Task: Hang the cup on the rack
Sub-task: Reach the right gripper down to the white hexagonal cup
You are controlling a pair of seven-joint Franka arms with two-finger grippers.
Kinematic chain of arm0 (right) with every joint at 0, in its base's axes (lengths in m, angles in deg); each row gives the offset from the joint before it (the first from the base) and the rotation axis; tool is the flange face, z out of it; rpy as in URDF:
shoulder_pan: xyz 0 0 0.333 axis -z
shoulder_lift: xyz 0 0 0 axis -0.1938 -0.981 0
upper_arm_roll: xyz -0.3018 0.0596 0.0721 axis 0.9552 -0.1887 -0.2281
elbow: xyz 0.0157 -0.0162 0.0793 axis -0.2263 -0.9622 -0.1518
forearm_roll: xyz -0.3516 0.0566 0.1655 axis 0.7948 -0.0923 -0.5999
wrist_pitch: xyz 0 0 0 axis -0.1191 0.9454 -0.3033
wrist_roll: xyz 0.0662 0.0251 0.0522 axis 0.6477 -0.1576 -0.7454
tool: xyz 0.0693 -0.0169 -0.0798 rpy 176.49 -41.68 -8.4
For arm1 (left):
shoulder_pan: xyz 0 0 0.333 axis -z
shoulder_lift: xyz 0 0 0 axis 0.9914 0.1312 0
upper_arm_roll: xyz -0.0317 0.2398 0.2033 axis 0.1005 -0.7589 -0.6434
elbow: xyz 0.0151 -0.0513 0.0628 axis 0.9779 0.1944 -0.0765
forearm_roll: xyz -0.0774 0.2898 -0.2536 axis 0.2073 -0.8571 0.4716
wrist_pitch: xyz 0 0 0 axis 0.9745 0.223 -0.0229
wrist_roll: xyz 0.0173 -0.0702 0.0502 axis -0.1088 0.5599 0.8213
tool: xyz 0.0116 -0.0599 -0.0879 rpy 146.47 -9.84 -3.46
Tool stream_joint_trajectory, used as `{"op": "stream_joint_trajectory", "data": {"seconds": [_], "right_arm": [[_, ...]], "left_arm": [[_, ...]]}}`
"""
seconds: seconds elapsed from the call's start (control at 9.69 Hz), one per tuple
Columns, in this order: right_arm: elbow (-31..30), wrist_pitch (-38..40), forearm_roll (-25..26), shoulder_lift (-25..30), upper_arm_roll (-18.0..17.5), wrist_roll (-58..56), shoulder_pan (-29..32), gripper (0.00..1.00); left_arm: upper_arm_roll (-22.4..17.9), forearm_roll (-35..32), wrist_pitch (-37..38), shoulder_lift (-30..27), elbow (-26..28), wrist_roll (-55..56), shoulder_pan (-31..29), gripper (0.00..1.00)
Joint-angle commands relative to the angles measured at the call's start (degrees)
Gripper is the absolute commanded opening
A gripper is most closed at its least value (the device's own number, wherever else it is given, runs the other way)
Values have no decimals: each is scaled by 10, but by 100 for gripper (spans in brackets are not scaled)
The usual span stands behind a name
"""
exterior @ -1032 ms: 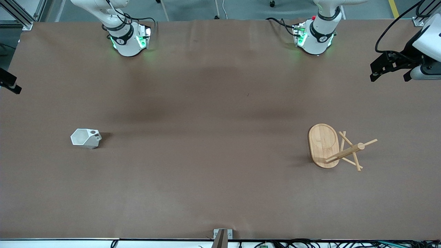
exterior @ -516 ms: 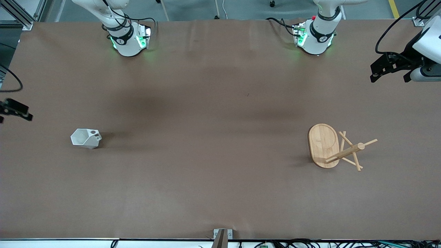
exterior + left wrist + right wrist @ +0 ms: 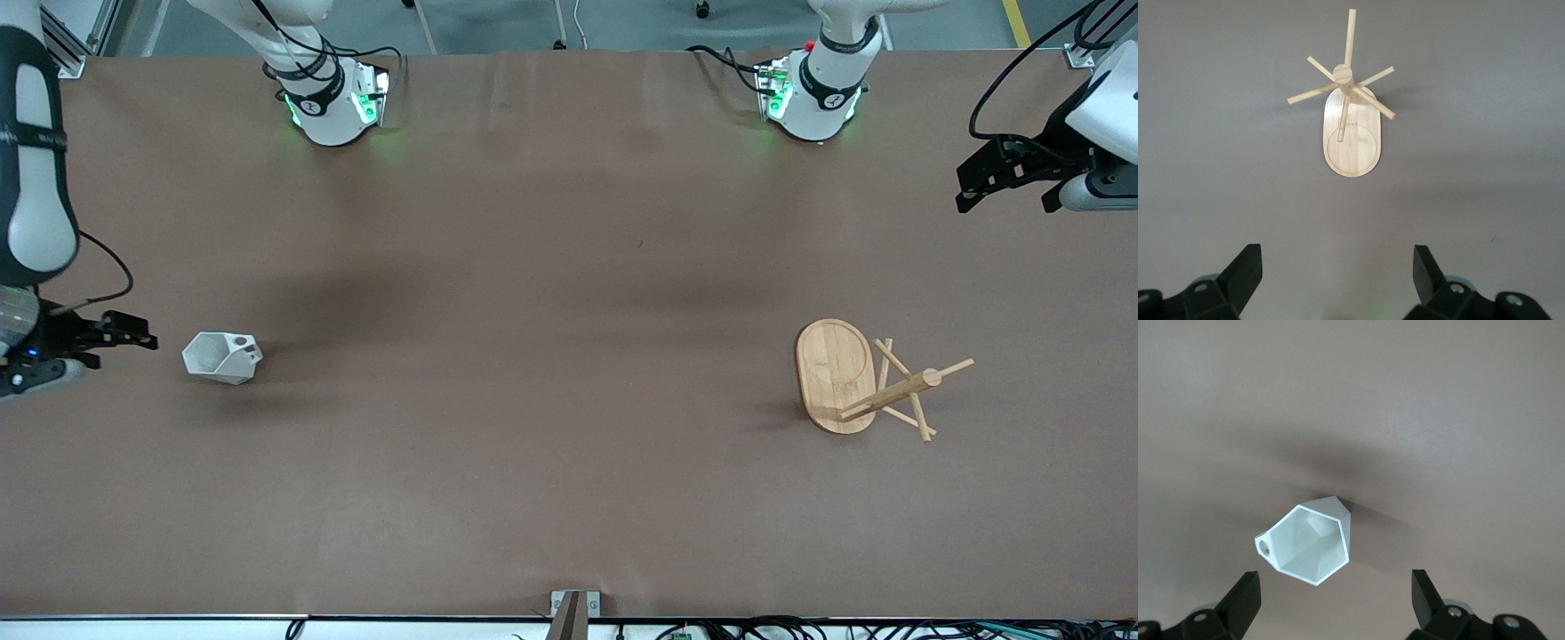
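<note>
I log the cup (image 3: 222, 357) upright near the table's right-arm end, about midway between its two long edges, mouth up and tab hole showing, with my right gripper (image 3: 133, 341) just beside it toward that end edge, jaws wide and empty. The rack (image 3: 858, 378) stands near the left-arm end; my left gripper (image 3: 978, 182) waits above that end, jaws wide, holding nothing. Step in hand, I judge: approach to pick; next I must centre over the cup and descend to close on its wall.

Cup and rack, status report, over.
Right gripper open, beside cup, not touching. Left gripper open, waiting at its table end. Rack upright, pegs bare. Nothing between them.
</note>
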Motion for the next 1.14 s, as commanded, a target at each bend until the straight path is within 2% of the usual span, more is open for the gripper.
{"op": "stream_joint_trajectory", "data": {"seconds": [0.0, 0.21, 0.52, 0.62, 0.83, 0.93, 1.03], "right_arm": [[-60, -57, -14, 0, -7, -46, 10, 99], [-91, -102, -13, -12, -8, -56, 1, 99], [-93, -117, -14, -45, -8, -68, 6, 92], [-91, -123, -13, -53, -8, -69, 5, 79], [-87, -142, -13, -59, -8, -69, -2, 32], [-87, -146, -13, -60, -8, -69, -3, 12], [-87, -146, -13, -60, -8, -69, -3, 2]], "left_arm": [[2, 6, 9, 10, 3, -14, -6, 100], [2, 6, 9, 10, 3, -15, -6, 100], [2, 6, 9, 11, 3, -15, -7, 100], [2, 7, 9, 11, 3, -15, -7, 100], [2, 7, 9, 11, 3, -15, -7, 100], [1, 7, 9, 11, 3, -15, -7, 100], [1, 6, 9, 11, 3, -15, -7, 100]]}}
